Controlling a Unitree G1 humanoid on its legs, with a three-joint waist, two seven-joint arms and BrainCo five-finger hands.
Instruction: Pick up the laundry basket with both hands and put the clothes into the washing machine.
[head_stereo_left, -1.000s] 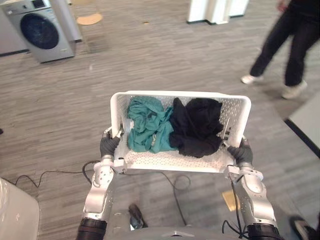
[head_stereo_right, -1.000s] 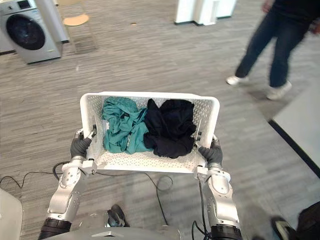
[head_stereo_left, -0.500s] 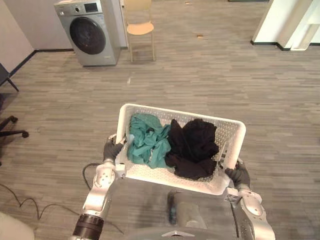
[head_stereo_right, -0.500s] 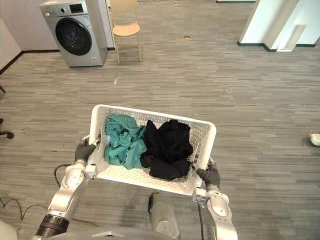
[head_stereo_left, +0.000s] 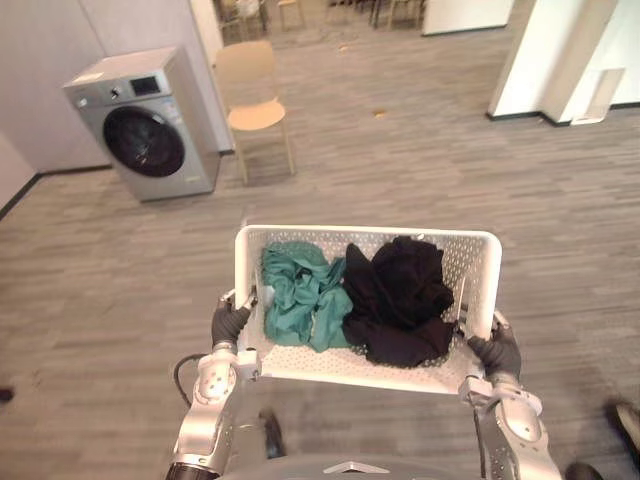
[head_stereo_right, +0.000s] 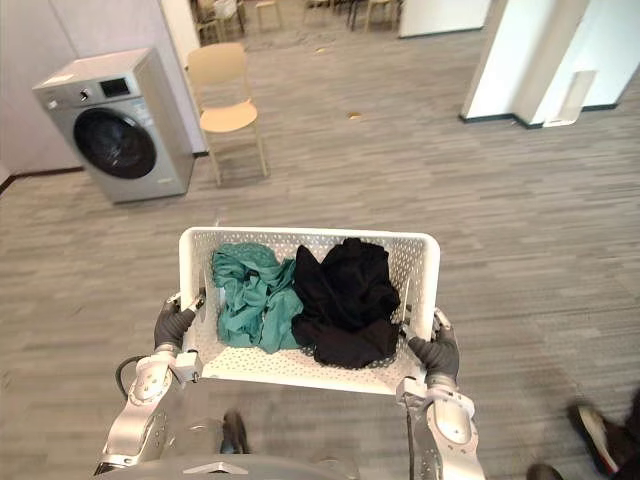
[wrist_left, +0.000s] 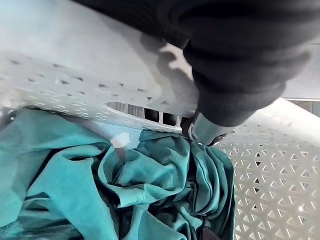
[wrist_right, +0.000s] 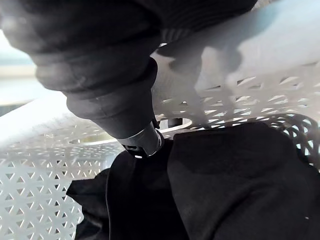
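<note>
In the left eye view, we see the white laundry basket (head_stereo_left: 300, 233) held above the grey floor (head_stereo_left: 560, 230) between both arms. The left hand (head_stereo_left: 228, 322) grips its left end and the right hand (head_stereo_left: 498, 352) its right end. Teal clothes (head_stereo_left: 300, 300) lie bunched in the left half and black clothes (head_stereo_left: 400, 300) in the right half, touching at the middle. The washing machine (head_stereo_left: 145, 125) stands well apart at the far left, its round dark door showing, with a pale chair (head_stereo_left: 252, 100) just beside it.

In the right eye view, we see the same scene, plus a white pillar (head_stereo_right: 500, 50) at the far right and a person's shoe (head_stereo_right: 595, 435) on the floor at the lower right.

In the left wrist view, we see the left hand's thumb (wrist_left: 207, 131) hooked over the basket's rim inside, above the teal clothes. Dark fingertips (wrist_left: 160, 117) show through the handle slot, so the hand is clamped on the basket.

In the right wrist view, we see the right hand's thumb (wrist_right: 142, 142) curled over the rim by its handle slot (wrist_right: 175, 122), likewise clamped, with the black clothes right below it.
</note>
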